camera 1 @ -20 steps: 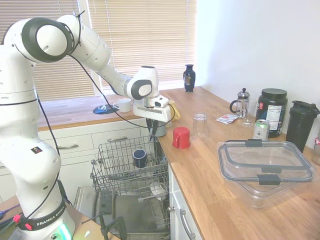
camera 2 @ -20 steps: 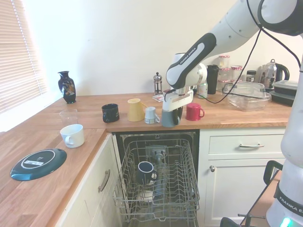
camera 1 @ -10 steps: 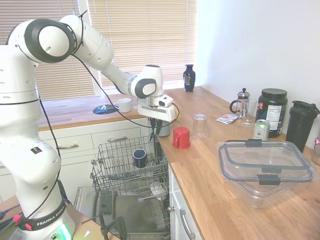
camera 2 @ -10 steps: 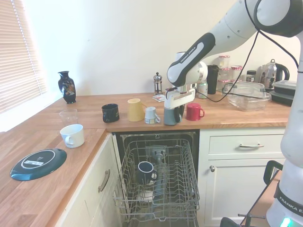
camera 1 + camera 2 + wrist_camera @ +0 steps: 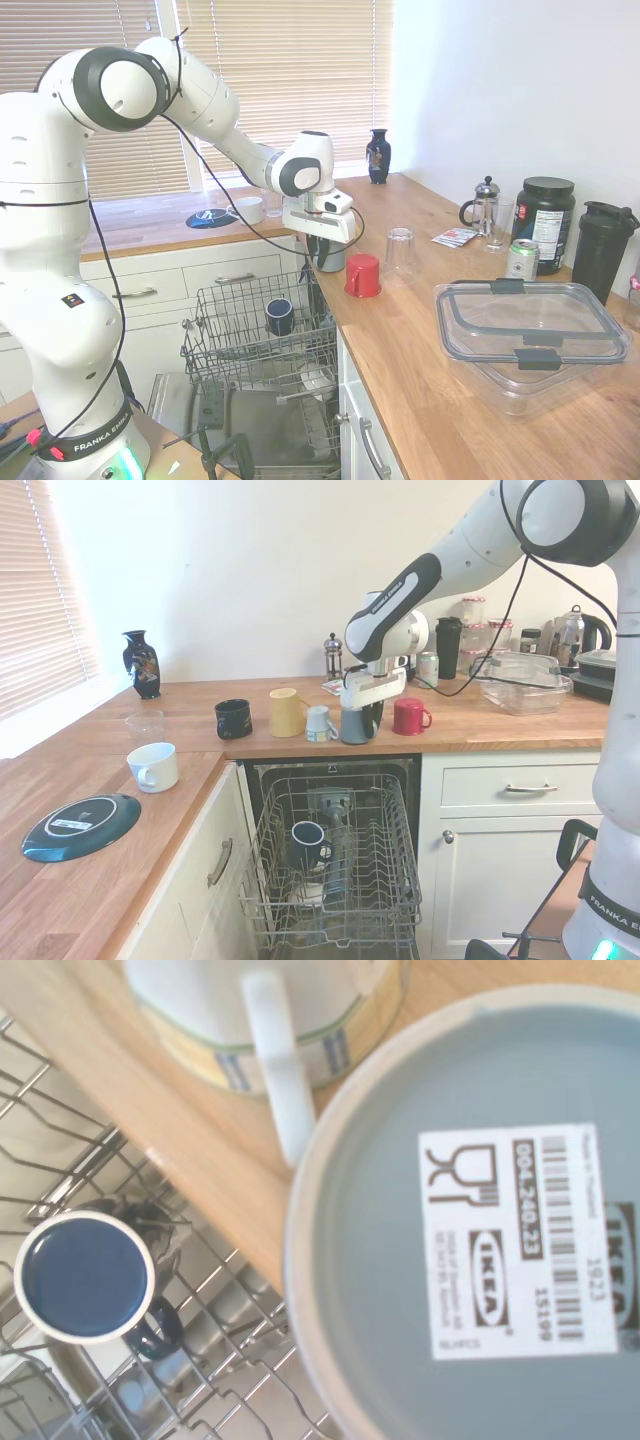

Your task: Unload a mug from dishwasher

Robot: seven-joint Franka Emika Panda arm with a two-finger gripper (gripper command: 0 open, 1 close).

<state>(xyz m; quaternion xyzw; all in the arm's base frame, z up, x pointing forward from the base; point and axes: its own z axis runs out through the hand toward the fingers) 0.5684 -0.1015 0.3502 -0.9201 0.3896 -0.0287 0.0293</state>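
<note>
The mug (image 5: 330,261) (image 5: 352,730) is slate grey-blue and hangs upside down in my gripper (image 5: 326,244) (image 5: 362,714), which is shut on it. It sits at the front edge of the wooden counter (image 5: 480,730), between a small pale mug (image 5: 318,723) and the red mug (image 5: 410,716). In the wrist view its base (image 5: 400,1290) with a white IKEA label fills most of the picture. Below stands the open dishwasher, its wire rack (image 5: 236,345) (image 5: 385,870) pulled out. A dark navy mug (image 5: 280,316) (image 5: 308,843) (image 5: 85,1278) stands in the rack.
On the counter stand a yellow jug (image 5: 285,712), a black mug (image 5: 233,719), a clear glass (image 5: 400,252), a French press (image 5: 485,205) and a big clear lidded box (image 5: 530,335). A white cup (image 5: 153,767) and a dark disc (image 5: 80,826) lie on the side counter.
The arm has carried the grey-blue mug from the rack side of the counter edge a little further in over the counter, closer to the pale mug.
</note>
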